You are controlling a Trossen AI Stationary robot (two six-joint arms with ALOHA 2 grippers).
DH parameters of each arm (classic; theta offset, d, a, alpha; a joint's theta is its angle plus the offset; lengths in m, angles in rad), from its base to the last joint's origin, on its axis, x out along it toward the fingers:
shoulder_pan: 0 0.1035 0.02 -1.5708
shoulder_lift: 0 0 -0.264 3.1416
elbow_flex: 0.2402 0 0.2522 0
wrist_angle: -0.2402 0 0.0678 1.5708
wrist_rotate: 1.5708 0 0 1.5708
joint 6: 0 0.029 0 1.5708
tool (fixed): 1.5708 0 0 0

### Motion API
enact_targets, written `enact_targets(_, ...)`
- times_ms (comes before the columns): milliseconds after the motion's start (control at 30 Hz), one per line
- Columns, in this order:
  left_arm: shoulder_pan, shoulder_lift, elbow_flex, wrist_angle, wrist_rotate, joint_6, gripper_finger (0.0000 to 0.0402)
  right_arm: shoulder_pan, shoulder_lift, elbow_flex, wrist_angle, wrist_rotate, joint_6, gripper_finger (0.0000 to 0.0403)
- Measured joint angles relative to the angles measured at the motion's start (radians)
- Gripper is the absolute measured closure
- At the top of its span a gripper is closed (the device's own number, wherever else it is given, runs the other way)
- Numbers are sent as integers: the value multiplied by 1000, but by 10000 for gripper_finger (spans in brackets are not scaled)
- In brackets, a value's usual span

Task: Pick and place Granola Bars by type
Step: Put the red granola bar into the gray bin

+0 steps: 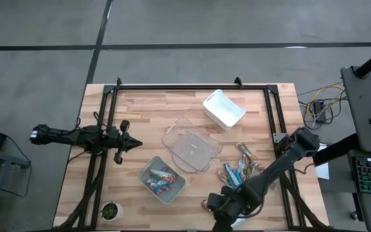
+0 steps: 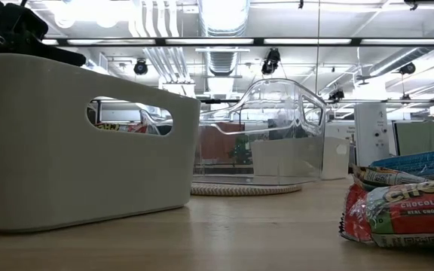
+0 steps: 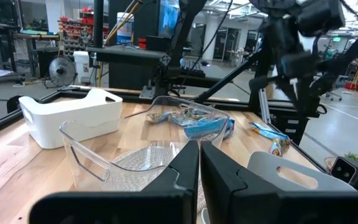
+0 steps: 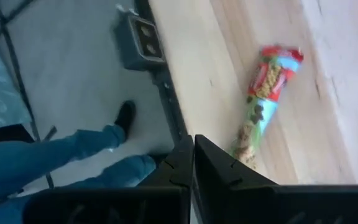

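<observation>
**While the left arm idles, right gripper sits at the front table edge, empty**

Left gripper [image 1: 134, 145] hovers over the left side of the table [image 1: 140, 109], fingers together, holding nothing.

Grey bin [image 1: 162, 180] near front-left of centre: several granola bars [image 1: 161, 178] inside, red and blue wrappers visible. Clear bin [image 1: 190, 145] mid-table, looks empty. White bin [image 1: 223, 108] toward the back, contents not visible.

Loose pile of bars [image 1: 240, 169] lies on the wood right of the clear bin, blue and greenish-brown wrappers mixed.

Right gripper [image 1: 212, 206] is at the front edge, right of centre, fingers pressed together on nothing. Its wrist view shows one bar [image 4: 264, 99] lying on the table just beyond the fingertips, and a person's legs [image 4: 61, 165] on the floor below.
</observation>
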Motion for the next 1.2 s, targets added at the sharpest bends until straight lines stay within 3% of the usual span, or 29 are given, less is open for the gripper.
enact_targets(167, 0, 0, 0, 0, 0, 0, 401, 0, 49, 14, -5, -79, 28, 394)
enact_targets(333, 0, 0, 0, 0, 0, 0, 401, 1, 115, 114, -94, -130, -14, 394)
enact_targets(700, 0, 0, 0, 0, 0, 0, 401, -11, 258, 370, -351, -106, -145, 394)
enact_targets(1000, 0, 0, 0, 0, 0, 0, 401, -25, 338, 453, -424, -65, -213, 391)
enact_targets(1200, 0, 0, 0, 0, 0, 0, 401, -49, 329, 436, -427, -35, -230, 337)
